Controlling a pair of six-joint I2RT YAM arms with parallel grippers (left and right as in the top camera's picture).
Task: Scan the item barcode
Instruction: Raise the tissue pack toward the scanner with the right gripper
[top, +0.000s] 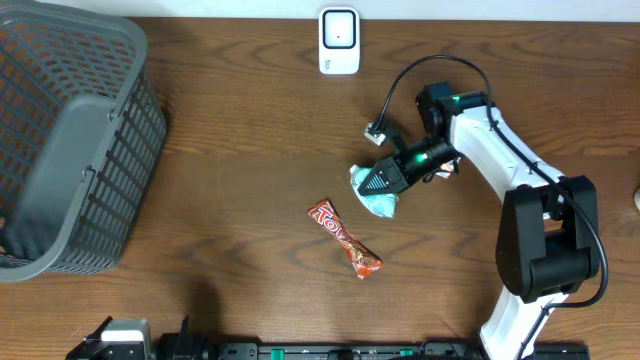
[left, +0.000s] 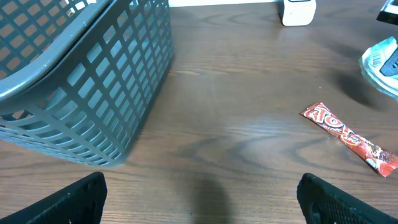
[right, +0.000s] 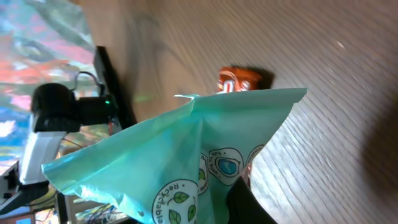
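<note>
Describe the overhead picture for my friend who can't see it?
The right pincer grips a teal packet over a wooden table. A red candy bar lies nearby, a grey basket sits at the left, a white scanner at the top.

A: What colour is the pouch (right: 186, 155)?
B: Mint green, with white round badges showing green leaves and a blue drop. The snack bar (top: 345, 240) is red-orange with white lettering.
A: And the rest?
B: Grey lattice basket (top: 70, 150), white scanner (top: 339, 41), brown wood-grain table (top: 250, 120), and a white-and-black arm (top: 495, 145) with a small green light
</note>
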